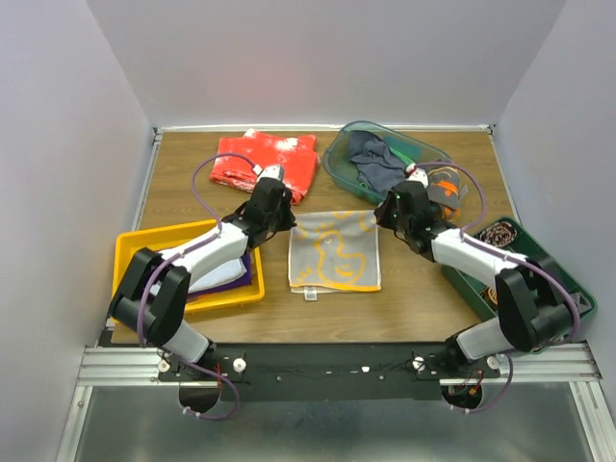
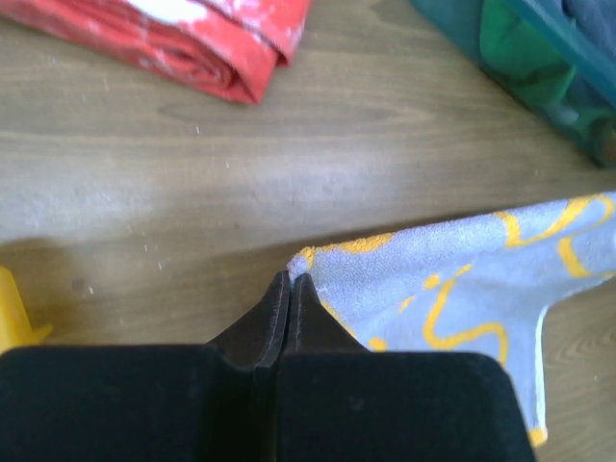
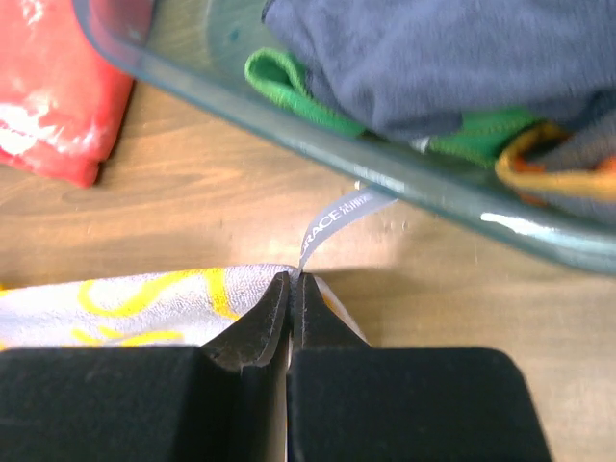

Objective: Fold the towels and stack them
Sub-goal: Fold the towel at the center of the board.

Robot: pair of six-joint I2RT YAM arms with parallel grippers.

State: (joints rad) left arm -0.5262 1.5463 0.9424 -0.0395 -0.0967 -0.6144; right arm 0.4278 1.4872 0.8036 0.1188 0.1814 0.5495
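- I have two tools, and both are pressed together on the same thing.
- My left tool [image 2: 290, 280] pinches the far-left corner of the grey-and-yellow towel [image 1: 335, 252].
- My right tool [image 3: 291, 278] pinches that towel's far-right corner, just beside a grey label [image 3: 332, 223].
- It is the one towel lying spread on the bare tabletop [image 1: 414, 294], in the middle between my arms.
- One clear bin [image 1: 334, 162] stands at the far right. I count three towels in it: a navy towel [image 1: 371, 152], a green towel [image 3: 289, 91] and a dark grey towel with orange markings [image 1: 445, 185], which hangs at the bin's right end.
- One red cloth [image 1: 267, 164] lies folded at the far left, apart from the towel.
- One yellow tray [image 1: 130, 252] sits near left, and one purple towel [image 1: 243, 277] shows in it.
- One green tray [image 1: 544, 265] sits near right with one brown patterned item [image 1: 498, 233] at its far end.
- My left arm covers most of the yellow tray, so I cannot count what else lies there.
- My right arm hides much of the green tray.
- The label's print is too blurred to read whole.
- My wrist views cut off the bin and the red cloth.
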